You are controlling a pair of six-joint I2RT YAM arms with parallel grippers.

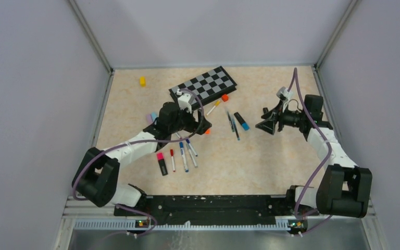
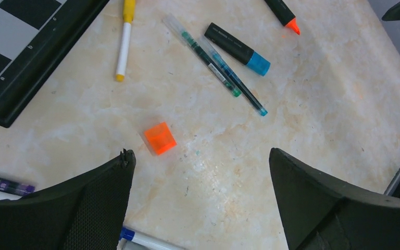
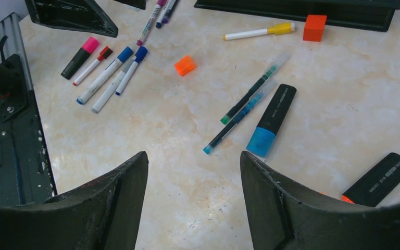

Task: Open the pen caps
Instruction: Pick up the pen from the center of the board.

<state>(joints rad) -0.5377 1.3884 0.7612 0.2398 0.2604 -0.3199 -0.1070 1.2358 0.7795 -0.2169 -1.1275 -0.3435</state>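
Note:
A small orange pen cap [image 2: 160, 138] lies loose on the table just ahead of my left gripper [image 2: 200, 153], which is open and holds nothing. The same orange pen cap [image 3: 185, 65] shows in the right wrist view. An uncapped black highlighter with an orange tip [image 2: 290, 24] lies to the far right. My right gripper [image 3: 194, 154] is open and empty, above bare table close to a blue-capped highlighter [image 3: 271, 121] and two thin pens [image 3: 247, 107]. A yellow-capped marker [image 2: 124, 41] lies by the chessboard. Several capped white markers [image 1: 185, 153] and a pink-capped highlighter [image 1: 161, 163] lie near the left arm.
A black-and-grey chessboard [image 1: 203, 86] lies at the back, with an orange block [image 3: 314, 27] at its edge. A yellow block [image 1: 142, 80] sits at the far left. Grey walls enclose the table on three sides.

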